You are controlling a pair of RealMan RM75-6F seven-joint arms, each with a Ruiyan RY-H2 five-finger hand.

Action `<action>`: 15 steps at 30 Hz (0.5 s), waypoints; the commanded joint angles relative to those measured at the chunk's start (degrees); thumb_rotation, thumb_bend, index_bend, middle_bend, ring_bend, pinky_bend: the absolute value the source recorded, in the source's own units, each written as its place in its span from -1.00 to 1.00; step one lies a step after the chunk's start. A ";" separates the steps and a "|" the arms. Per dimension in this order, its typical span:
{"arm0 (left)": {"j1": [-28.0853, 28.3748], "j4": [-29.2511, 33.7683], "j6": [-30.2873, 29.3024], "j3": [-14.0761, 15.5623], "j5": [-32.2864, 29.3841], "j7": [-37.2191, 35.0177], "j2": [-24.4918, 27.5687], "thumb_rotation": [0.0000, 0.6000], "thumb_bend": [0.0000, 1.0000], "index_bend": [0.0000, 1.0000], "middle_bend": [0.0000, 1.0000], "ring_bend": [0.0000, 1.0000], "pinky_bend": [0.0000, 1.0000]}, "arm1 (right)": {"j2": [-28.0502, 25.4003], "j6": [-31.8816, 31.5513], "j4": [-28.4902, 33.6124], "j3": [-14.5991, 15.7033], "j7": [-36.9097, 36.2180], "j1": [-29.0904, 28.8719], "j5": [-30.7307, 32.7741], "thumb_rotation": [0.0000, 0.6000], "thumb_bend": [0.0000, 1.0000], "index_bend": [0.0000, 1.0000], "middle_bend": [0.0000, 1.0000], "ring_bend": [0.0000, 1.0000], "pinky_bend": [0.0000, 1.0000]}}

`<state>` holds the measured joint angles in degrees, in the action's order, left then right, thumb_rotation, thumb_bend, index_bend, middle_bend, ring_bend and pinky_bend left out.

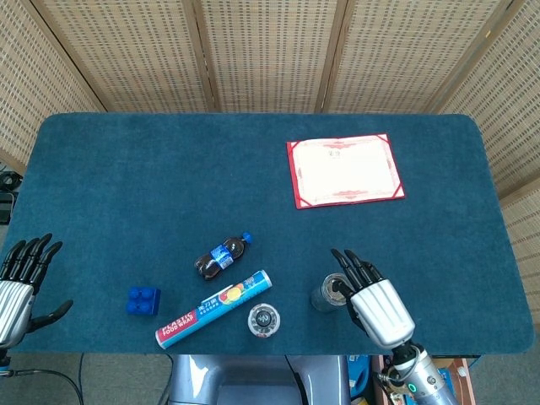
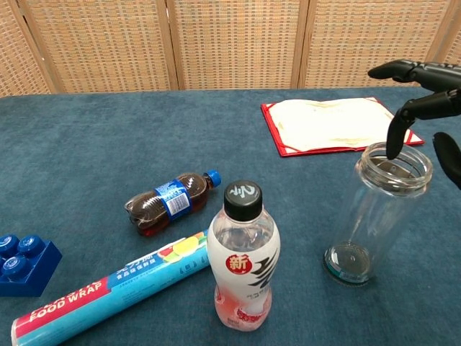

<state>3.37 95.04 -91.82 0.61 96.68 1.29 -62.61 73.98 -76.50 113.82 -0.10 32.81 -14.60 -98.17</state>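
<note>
Fingers point(image 2: 397, 128) apart, right hand point(image 1: 380, 308) poised over glass jar point(image 2: 376, 213) rim, holding nothing.

The surface point(image 1: 152, 177) wears matt blue cloth. The jar point(image 2: 376, 213) is clear and glossy, the right hand point(image 1: 375, 299) silvery metal with black fingers point(image 2: 403, 70). The block point(image 2: 21, 264) looks smooth plastic.

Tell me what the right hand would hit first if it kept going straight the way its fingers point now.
Most likely the clear jar. The right hand has its fingertips right above the jar's open rim, pointing toward it, so the rim comes first. Whether they already touch is unclear.
</note>
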 commanded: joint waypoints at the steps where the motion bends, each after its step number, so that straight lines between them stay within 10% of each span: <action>1: -0.02 0.01 -0.04 0.00 -0.01 0.01 -0.01 1.00 -0.58 -1.00 -1.00 -1.00 -1.00 | 0.20 0.10 -0.15 -0.01 0.08 0.01 0.03 1.00 0.86 -0.10 -0.97 -1.00 -0.44; 15: -0.07 -0.01 -0.06 0.02 0.00 -0.05 0.00 1.00 -0.58 -1.00 -1.00 -1.00 -1.00 | 0.99 0.92 -0.52 0.28 0.28 0.13 0.42 1.00 0.86 -0.10 -0.99 -1.00 -0.46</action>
<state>3.30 95.04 -91.89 0.62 96.68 1.24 -62.61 74.94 -75.66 113.30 0.16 33.10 -14.46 -97.79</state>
